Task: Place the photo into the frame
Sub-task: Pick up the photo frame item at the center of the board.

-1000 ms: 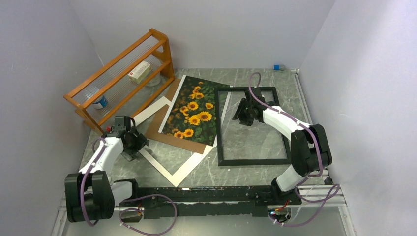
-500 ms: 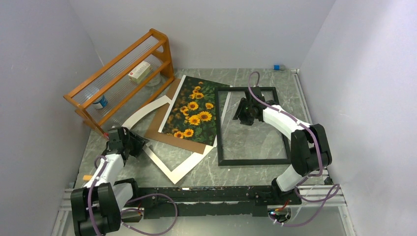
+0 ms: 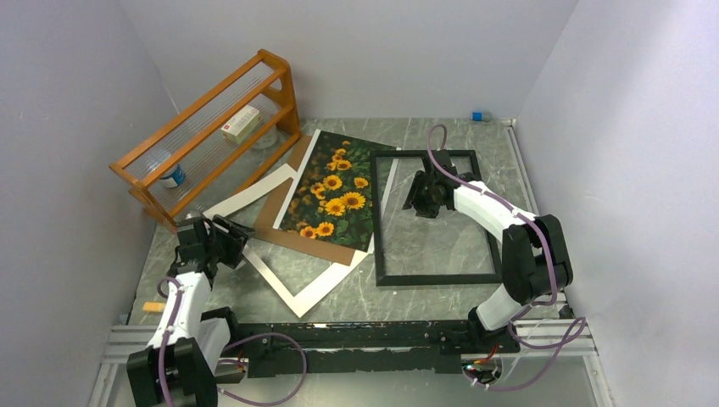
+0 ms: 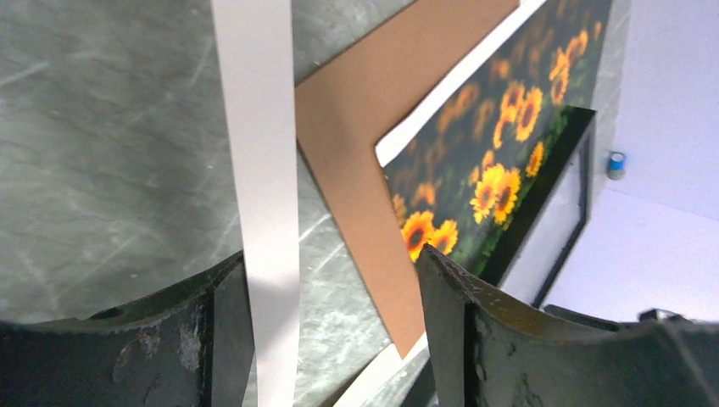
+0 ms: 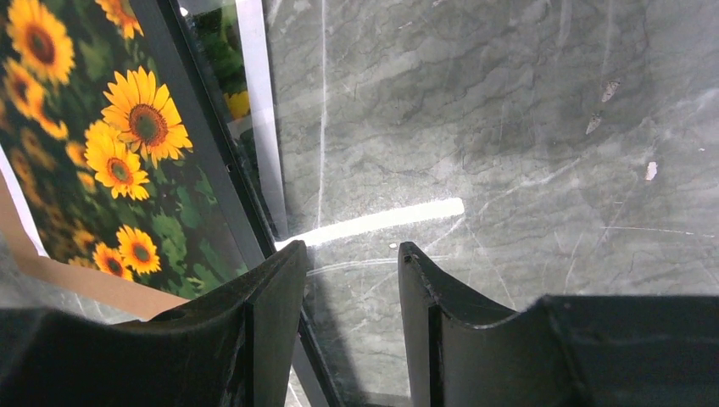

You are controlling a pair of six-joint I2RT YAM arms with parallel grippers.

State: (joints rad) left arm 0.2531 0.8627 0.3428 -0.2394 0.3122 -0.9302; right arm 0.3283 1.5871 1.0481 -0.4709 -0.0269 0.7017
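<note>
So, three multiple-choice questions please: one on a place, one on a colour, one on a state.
1. Where does the photo lie? A) inside the frame B) on the brown board, beside the frame C) under the frame
2. Which colour is the frame's border? A) black B) orange C) white
3. How is the left end effector? A) shut on the photo B) open, white mat between its fingers C) out of view
Answers: B, the board shows under its edge; A, plain from above; B, the wrist view shows them apart.
</note>
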